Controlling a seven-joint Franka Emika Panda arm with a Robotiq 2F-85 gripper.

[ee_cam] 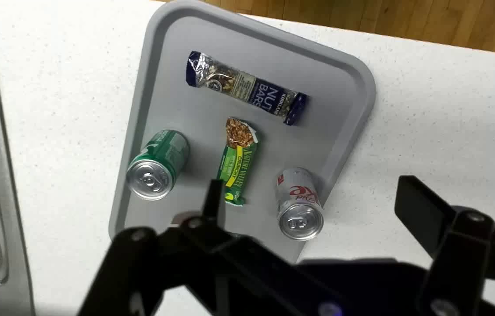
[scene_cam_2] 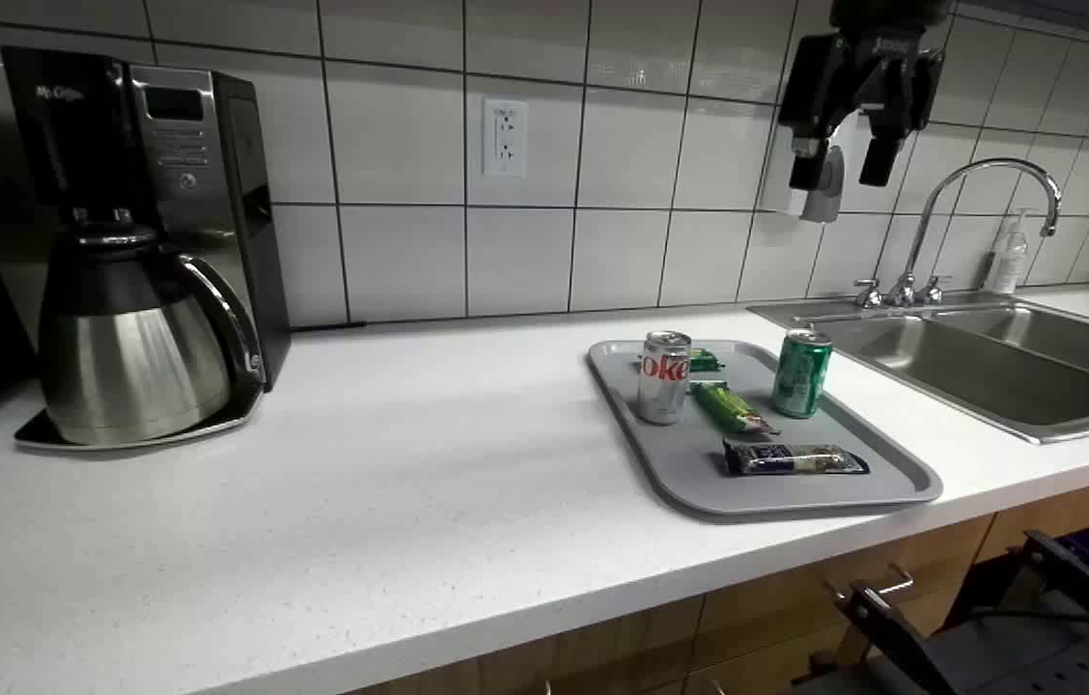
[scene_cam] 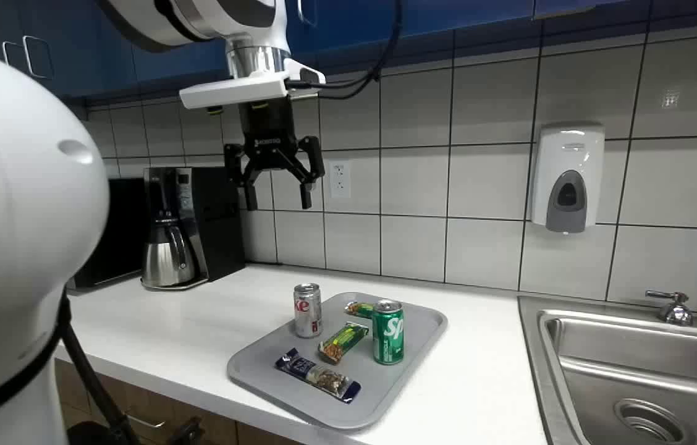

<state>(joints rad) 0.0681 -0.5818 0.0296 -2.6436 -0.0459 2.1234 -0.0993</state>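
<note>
My gripper is open and empty, high above the counter; it also hangs open in an exterior view. In the wrist view its spread fingers appear on either side of a silver Diet Coke can, well above it. The can stands upright on a grey tray. A green Sprite can stands upright on the tray too. A green Nature Valley bar lies between the cans. A dark blue nut bar lies near the tray's front edge. Another green bar lies farther back, mostly hidden in the wrist view.
The tray rests on a white counter by a tiled wall. A steel sink with a faucet is beside it. A coffee maker stands at the counter's far end. A soap dispenser and an outlet are on the wall.
</note>
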